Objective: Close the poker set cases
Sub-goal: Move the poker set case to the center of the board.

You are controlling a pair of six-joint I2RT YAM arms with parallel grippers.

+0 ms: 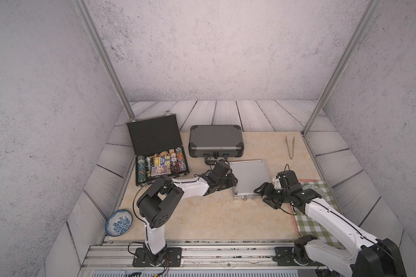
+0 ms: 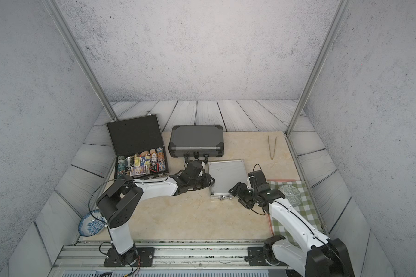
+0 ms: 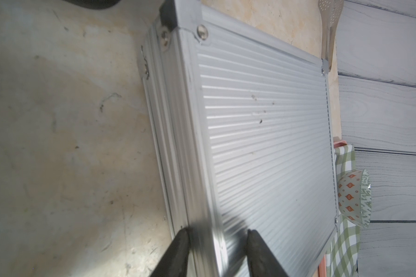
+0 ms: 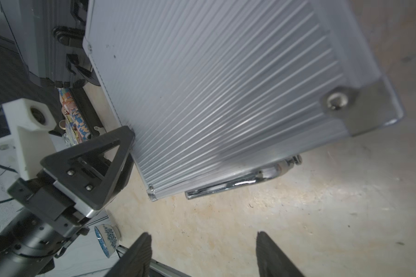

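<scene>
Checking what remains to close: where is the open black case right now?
In both top views the open black case sits at the far-left corner of the table, with the closed dark-grey case just to its right.

We find the flat black case [image 1: 154,135] open at back left. The dark-grey ribbed case [image 1: 215,139] beside it and the silver aluminium case [image 1: 249,176] in front both seem shut.

Robot lab test booth, I'd say: aluminium frame posts [image 1: 103,57], walls [image 1: 202,48] that look like printed concrete sheets (hard to tell), metal mounting rail [image 1: 226,251] up front.
</scene>
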